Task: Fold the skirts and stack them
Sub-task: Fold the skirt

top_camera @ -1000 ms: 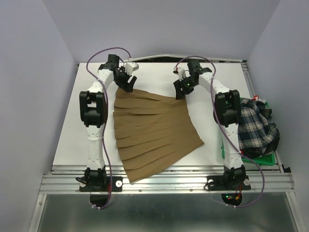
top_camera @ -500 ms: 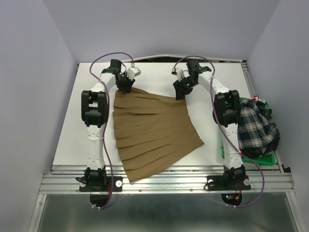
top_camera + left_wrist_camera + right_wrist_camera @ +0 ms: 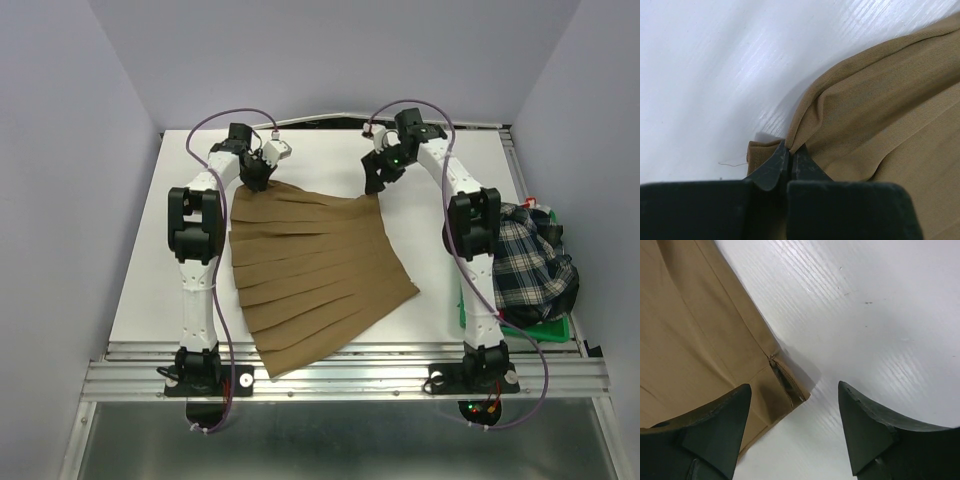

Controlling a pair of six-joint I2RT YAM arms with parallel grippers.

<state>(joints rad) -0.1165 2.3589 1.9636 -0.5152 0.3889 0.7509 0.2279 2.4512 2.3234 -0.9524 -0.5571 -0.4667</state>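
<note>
Mostly the white counter fills the top view, with both arms reaching to its far half. Next, the tan-brown skirt lies spread flat mid-counter, pleats running left to right. Its narrow waist edge is at the right and its wide hem fans toward the left. Then the plaid skirt, navy and white, sits bunched in a heap on the green tray. That tray is at the counter's right edge, just right of the right arm and well apart from the tan cloth.

At the skirt's far-left corner is the left gripper. In the left wrist view its fingers are pinched together on a fold of the hem corner, and the cloth puckers up into the tips. Over the far-right corner is the right gripper. Its fingers are spread wide, holding nothing, one over cloth and one over bare counter, with the corner between them. Cannot tell if the tips touch down.

A zipper runs along that corner's edge, slightly gaping. A thin loose thread lies on the counter just left of the pinched corner.
</note>
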